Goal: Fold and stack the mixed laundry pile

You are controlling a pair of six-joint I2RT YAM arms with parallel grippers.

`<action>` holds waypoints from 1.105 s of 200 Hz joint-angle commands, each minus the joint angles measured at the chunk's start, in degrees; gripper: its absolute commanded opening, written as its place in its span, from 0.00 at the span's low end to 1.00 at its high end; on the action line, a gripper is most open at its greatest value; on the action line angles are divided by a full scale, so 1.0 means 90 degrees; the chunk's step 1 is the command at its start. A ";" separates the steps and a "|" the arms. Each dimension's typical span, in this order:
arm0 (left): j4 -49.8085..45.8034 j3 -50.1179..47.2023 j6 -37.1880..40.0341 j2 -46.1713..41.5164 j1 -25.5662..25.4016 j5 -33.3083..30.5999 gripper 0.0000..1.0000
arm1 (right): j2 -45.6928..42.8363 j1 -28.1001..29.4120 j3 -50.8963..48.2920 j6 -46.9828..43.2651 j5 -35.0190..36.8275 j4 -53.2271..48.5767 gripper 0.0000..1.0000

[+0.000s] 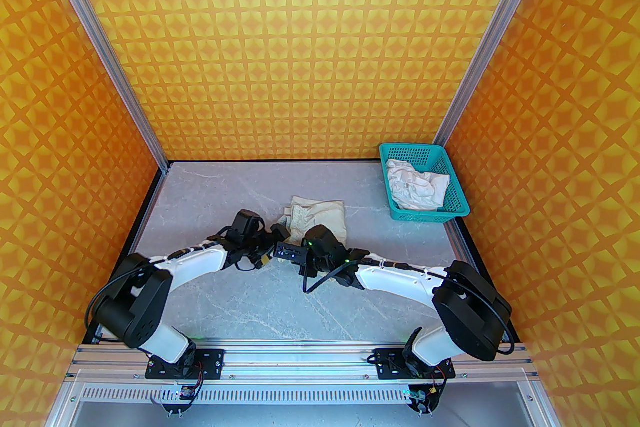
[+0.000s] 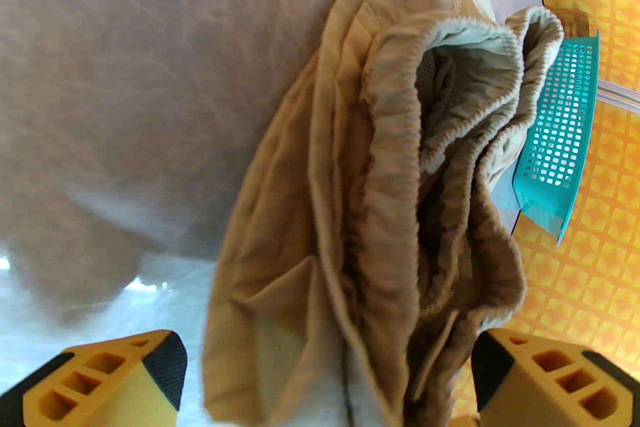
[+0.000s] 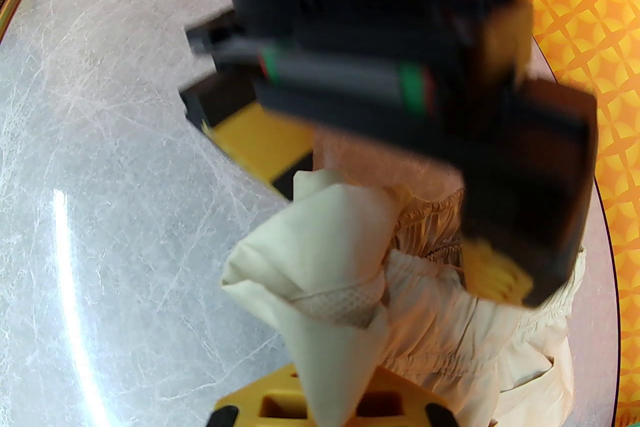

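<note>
The beige-cream garment (image 1: 320, 216) lies bunched on the grey table (image 1: 240, 295) at mid-depth. Its gathered elastic band (image 2: 395, 154) gapes open in the left wrist view. My left gripper (image 2: 325, 360) is open wide, one yellow finger on each side of the garment's near end. In the top view the left gripper (image 1: 270, 244) sits at the garment's left edge. My right gripper (image 3: 325, 397) is shut on a cream corner of the same garment (image 3: 325, 260), right under the left gripper's black body (image 3: 380, 44). The white shirt (image 1: 415, 184) lies crumpled in the teal basket (image 1: 431, 215).
The teal mesh basket (image 2: 560, 124) stands at the table's back right corner, against the orange patterned wall (image 1: 320, 39). Both arms meet over the middle of the table, wrists close together. Bare grey tabletop stretches to the left and toward the near rail (image 1: 300, 355).
</note>
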 commanded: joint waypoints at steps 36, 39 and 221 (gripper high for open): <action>0.1008 0.0252 -0.0525 0.0415 -0.0147 0.0086 0.99 | -0.0212 -0.0028 -0.0042 -0.0086 -0.0254 0.0167 0.00; 0.1061 0.0258 -0.0523 0.0431 -0.0146 0.0086 0.99 | -0.0209 -0.0029 -0.0037 -0.0086 -0.0248 0.0164 0.00; 0.1984 0.0576 -0.0058 0.1048 -0.0136 -0.0092 0.00 | -0.0858 -0.0029 -0.0219 0.0994 0.0182 0.0355 0.60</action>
